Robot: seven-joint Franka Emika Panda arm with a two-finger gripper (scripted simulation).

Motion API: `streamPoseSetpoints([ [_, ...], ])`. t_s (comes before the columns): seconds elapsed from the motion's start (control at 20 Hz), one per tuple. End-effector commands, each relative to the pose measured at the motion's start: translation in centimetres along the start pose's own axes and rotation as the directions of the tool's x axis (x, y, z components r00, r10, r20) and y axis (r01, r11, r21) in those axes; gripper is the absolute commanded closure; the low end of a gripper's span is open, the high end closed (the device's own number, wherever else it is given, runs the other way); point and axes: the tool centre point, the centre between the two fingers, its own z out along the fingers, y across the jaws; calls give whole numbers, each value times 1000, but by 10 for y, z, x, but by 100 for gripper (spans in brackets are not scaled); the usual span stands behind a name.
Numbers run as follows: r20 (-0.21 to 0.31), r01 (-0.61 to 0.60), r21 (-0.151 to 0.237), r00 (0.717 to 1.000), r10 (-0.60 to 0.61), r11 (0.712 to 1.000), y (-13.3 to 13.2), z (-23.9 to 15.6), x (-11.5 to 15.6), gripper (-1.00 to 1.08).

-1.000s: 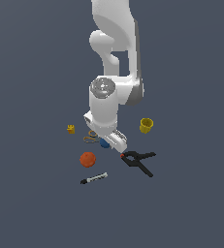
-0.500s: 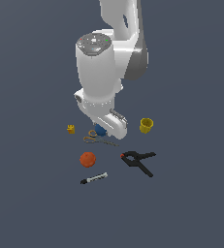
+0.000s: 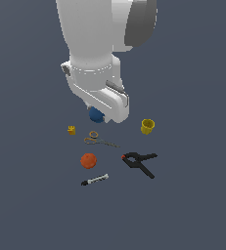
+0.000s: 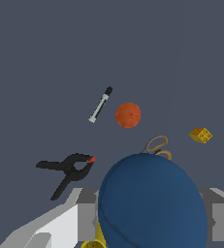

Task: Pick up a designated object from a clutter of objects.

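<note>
The designated object, a dark-blue ball (image 3: 96,115), hangs above the floor under the white hand, and my gripper (image 3: 98,116) is shut on it. It fills the wrist view as a large blue ball (image 4: 152,203), with a grey finger (image 4: 86,220) on one side and another on the other side, so the gripper (image 4: 152,222) clamps it. The rest of the clutter lies below on the floor: the orange ball (image 3: 88,160), scissors (image 3: 99,140), black clamp (image 3: 140,162), marker (image 3: 95,179), yellow cup (image 3: 147,126) and tiny yellow block (image 3: 72,130).
In the wrist view the orange ball (image 4: 128,115), marker (image 4: 100,104), black clamp (image 4: 67,172), yellow block (image 4: 200,135) and scissor handles (image 4: 157,144) lie spread on the dark grey floor. The arm's big white body fills the top of the exterior view.
The arm has risen and now looms much larger in the exterior view. The blue ball left the floor among the clutter and went up with the shut gripper.
</note>
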Motion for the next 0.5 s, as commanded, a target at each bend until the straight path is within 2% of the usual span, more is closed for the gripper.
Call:
streamPoseSetpoints([
  [0.0, 1, 0, -1, 1000, 0, 1000, 0, -17, 2, 108],
  [0.45, 1, 1, -1, 1000, -1, 1000, -1, -48, 8, 108],
])
